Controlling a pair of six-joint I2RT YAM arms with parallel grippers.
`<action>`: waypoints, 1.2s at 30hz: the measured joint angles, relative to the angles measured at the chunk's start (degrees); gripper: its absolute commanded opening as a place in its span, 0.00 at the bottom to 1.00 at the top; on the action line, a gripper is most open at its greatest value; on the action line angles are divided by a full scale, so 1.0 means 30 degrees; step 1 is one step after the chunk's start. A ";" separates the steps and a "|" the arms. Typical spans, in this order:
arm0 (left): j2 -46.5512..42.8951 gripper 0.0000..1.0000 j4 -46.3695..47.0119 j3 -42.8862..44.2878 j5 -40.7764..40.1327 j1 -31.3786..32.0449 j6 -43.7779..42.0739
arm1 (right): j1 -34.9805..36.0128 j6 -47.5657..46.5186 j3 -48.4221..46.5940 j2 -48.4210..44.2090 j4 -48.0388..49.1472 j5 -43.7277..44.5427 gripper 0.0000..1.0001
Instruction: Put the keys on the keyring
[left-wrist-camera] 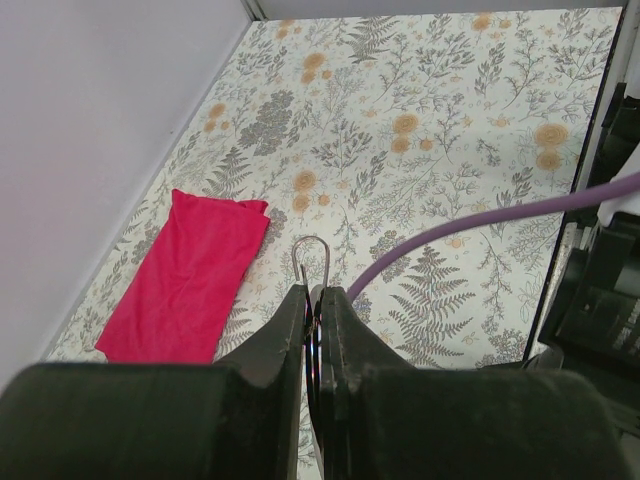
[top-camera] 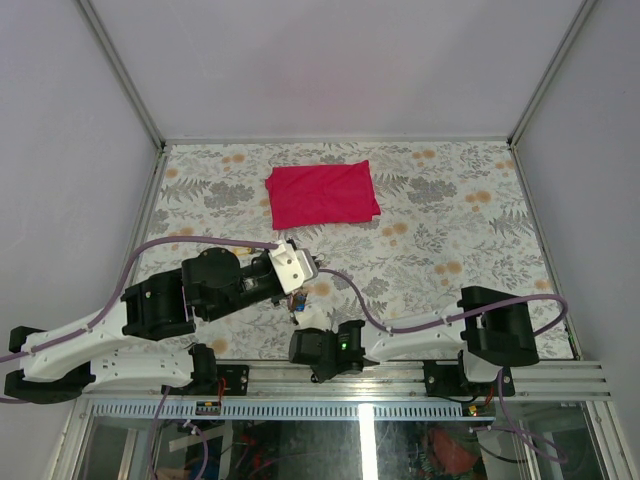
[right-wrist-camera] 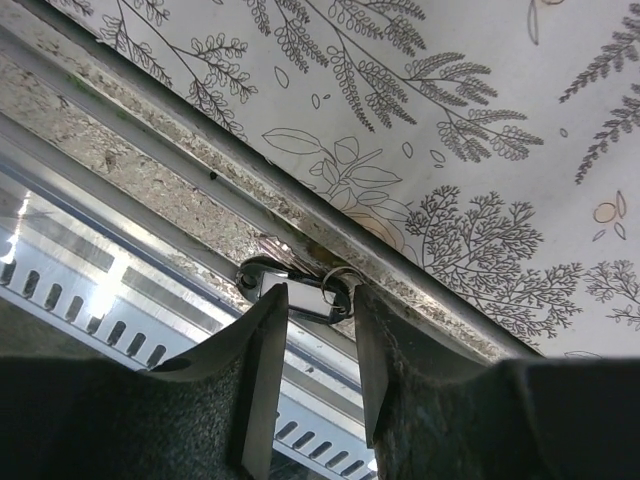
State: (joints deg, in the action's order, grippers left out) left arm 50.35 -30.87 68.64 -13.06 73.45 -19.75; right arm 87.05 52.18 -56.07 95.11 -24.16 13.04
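Observation:
My left gripper [left-wrist-camera: 313, 290] is shut on the keyring [left-wrist-camera: 311, 238], a thin silver wire loop that sticks out past the fingertips above the floral table. In the top view this gripper [top-camera: 298, 292] hangs over the middle of the table. My right gripper [right-wrist-camera: 320, 293] is down at the table's near edge, jaws apart. Between its fingertips lies a black-headed key [right-wrist-camera: 298, 295] with a pale label and a small wire loop, on the metal rail. A second metal key blade [right-wrist-camera: 280, 250] shows just behind it. Whether the fingers touch the key is unclear.
A folded red cloth [top-camera: 322, 195] lies at the back middle of the table and appears at the left in the left wrist view [left-wrist-camera: 190, 275]. A purple cable [left-wrist-camera: 480, 220] runs across the table by the left gripper. The metal rail [right-wrist-camera: 150, 130] borders the near edge.

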 measured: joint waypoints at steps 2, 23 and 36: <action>0.0000 0.00 0.0000 0.0000 0.0000 0.0000 0.0000 | 0.0131 -0.0138 -0.0350 0.0517 -0.0277 0.0015 0.36; 0.0036 0.00 0.0000 0.0000 0.0000 0.0000 -0.0007 | 0.0372 -0.0597 -0.0838 0.0845 -0.1122 0.0998 0.00; 0.0051 0.00 0.0000 0.0000 -0.0015 0.0000 0.0015 | -0.1566 -0.0831 0.3162 -0.6003 0.1115 0.1734 0.00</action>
State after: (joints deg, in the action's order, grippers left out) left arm 50.50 -30.87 68.64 -13.10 73.45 -19.70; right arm 82.35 49.69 -46.59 77.10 -20.82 18.24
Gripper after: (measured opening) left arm 0.052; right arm 0.009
